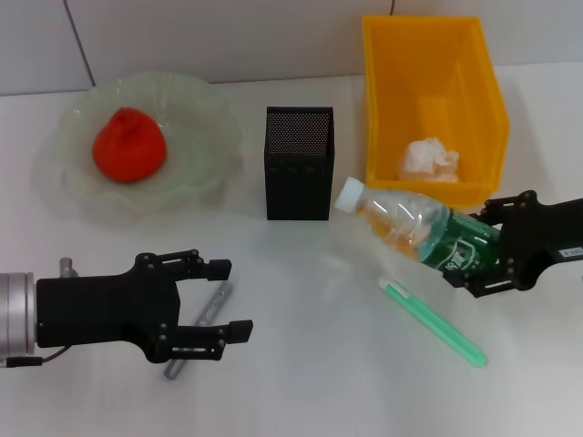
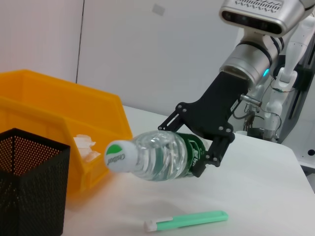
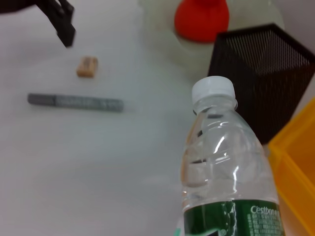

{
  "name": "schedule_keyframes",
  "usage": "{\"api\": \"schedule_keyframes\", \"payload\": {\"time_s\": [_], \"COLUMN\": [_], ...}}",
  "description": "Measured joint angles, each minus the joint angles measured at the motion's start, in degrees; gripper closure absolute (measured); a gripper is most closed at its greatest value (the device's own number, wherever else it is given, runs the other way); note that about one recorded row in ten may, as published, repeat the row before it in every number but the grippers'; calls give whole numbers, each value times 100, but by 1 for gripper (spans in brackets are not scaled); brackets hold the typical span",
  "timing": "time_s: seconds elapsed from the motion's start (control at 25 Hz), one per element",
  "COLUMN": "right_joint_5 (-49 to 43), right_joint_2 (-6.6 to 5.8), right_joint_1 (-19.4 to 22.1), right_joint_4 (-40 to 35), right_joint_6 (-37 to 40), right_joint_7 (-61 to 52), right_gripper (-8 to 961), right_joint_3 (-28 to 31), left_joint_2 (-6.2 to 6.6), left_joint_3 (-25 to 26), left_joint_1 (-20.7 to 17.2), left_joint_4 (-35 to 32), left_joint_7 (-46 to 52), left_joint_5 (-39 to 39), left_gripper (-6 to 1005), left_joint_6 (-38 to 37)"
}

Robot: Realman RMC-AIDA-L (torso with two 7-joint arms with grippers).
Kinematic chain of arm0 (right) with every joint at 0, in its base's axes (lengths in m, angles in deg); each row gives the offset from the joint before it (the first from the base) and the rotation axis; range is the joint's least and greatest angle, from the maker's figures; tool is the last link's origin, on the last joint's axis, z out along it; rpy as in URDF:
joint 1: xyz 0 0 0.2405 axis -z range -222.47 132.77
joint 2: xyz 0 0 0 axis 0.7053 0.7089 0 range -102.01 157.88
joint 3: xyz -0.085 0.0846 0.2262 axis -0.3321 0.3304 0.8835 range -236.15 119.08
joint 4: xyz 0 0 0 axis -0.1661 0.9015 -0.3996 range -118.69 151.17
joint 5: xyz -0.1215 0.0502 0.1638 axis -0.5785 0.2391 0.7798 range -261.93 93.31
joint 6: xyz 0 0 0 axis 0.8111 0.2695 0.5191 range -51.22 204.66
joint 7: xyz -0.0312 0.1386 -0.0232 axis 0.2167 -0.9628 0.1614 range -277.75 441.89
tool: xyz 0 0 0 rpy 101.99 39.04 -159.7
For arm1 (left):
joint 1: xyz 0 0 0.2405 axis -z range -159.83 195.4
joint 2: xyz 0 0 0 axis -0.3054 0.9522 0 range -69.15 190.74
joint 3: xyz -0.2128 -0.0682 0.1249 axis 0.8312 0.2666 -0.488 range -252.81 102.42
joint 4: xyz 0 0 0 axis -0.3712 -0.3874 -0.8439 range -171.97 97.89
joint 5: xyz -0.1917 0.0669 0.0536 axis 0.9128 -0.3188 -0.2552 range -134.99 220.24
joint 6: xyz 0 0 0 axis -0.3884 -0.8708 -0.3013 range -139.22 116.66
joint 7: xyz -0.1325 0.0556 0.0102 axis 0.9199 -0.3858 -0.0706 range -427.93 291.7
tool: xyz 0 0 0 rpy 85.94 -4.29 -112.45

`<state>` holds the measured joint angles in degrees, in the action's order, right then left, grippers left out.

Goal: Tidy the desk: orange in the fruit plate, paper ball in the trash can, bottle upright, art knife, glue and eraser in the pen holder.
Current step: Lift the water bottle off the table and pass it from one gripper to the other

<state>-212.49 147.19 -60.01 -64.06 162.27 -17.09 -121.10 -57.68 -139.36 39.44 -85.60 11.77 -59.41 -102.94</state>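
Right end effector [image 1: 483,255] grasps the tilted water bottle [image 1: 414,226] by its base, cap pointing far-left toward the pen holder [image 1: 299,164]; left end effector [image 1: 214,309] released.

The left gripper [image 1: 211,300] covers the middle of the grey stick [image 1: 206,319] beneath it and hides the eraser [image 3: 87,66] from the head camera. The bottle [image 1: 419,228] has its base buried in the right gripper [image 1: 475,248], and the right wrist picture's edge cuts off its lower label. Beyond that gripper, the bin [image 1: 428,64] hides part of the paper ball [image 1: 428,160].
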Motion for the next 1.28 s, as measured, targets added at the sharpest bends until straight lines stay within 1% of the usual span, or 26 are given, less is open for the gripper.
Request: {"api": "schedule_keyframes", "payload": {"time_s": [0.36,0.48,0.52,0.56,0.68,0.72,0.76,0.88,0.92,1.0,1.08,1.12,1.16,1.28], "right_joint_5": [552,930,1221,1221,1656,1932,1932,2364,2644,2766,3028,3329,3329,3889], "right_joint_2": [16,12,11,11,13,14,14,15,17,15,11,10,10,8], "right_joint_1": [201,303,376,376,452,485,485,510,517,518,518,509,509,489], "right_joint_4": [86,152,219,219,374,522,522,824,1050,1165,1421,1691,1691,2169], "right_joint_6": [-72,-185,-256,-256,-340,-365,-365,-376,-383,-381,-389,-395,-395,-395], "right_joint_7": [370,611,837,837,1223,1499,1499,1945,2247,2388,2713,3051,3051,3646], "right_gripper": [183,183,184,184,184,184,184,184,184,183,183,183,183,183], "right_joint_3": [5,18,57,57,133,212,212,368,452,493,584,645,645,664], "left_joint_2": [-1,-1,-1,-1,-1,-1,-1,-3,-3,-9,-18,-18,-18,-18], "left_joint_3": [1,0,4,4,8,8,8,42,42,87,147,149,150,150], "left_joint_1": [2,-13,-22,-22,-26,-26,-26,-31,-31,-28,-33,-35,-39,-41], "left_joint_4": [5,5,5,5,5,5,5,5,5,5,5,5,5,5], "left_joint_7": [20,22,26,26,27,27,27,27,27,22,-15,-17,-18,-19], "left_joint_5": [0,0,0,0,2,2,2,14,14,23,88,107,129,148], "left_gripper": [221,221,221,221,222,222,222,222,222,223,223,223,223,223], "left_joint_6": [0,0,-1,-1,0,0,0,3,3,12,65,83,112,151]}}
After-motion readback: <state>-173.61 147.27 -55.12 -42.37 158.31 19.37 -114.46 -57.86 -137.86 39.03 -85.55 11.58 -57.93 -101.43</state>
